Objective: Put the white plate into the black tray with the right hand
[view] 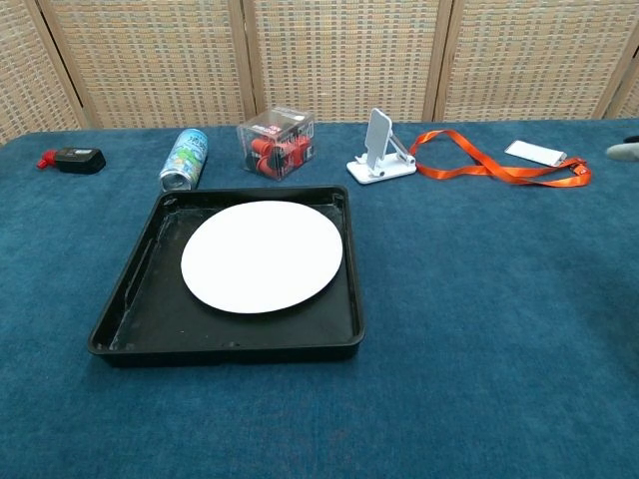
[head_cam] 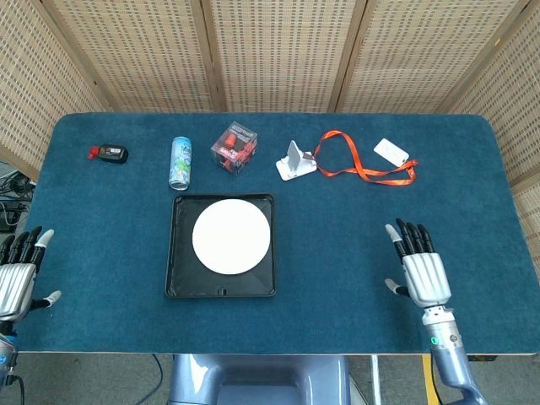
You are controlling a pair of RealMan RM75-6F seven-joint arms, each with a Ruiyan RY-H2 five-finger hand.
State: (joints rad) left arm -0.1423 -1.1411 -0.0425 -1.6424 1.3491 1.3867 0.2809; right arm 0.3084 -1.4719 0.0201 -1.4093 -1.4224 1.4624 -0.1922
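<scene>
The white plate lies flat inside the black tray at the table's middle left. My right hand hovers open near the front right of the table, well away from the tray, fingers spread and holding nothing. Only a fingertip of it shows at the right edge of the chest view. My left hand is open off the table's front left corner, fingers apart and empty.
Behind the tray are a drink can on its side, a clear box of red items and a white phone stand. An orange lanyard with a white card lies back right. A small black and red device sits back left.
</scene>
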